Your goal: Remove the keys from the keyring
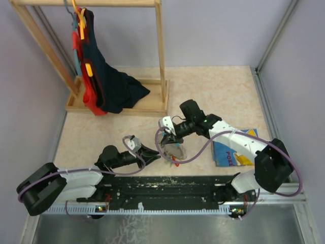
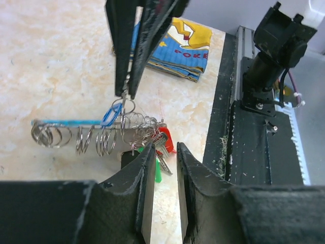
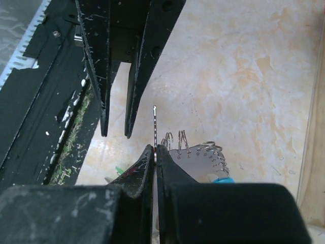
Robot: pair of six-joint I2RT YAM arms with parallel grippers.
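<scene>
Right gripper (image 3: 154, 148) jaws clamp the keyring (image 2: 99, 136); left gripper (image 2: 165, 152) jaws narrowly apart, empty, facing the keys (image 2: 164, 138). Step: securing a key. Next: precise closure on one head.

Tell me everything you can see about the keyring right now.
The keyring is a row of thin silvery wire rings strung around the rim of a broad grey plate with a light-blue edge. It stretches sideways over the table, with coloured keys bunched at one end. The right gripper is shut on one ring from above; the left gripper, open, points at the key end without visibly touching it.
</scene>
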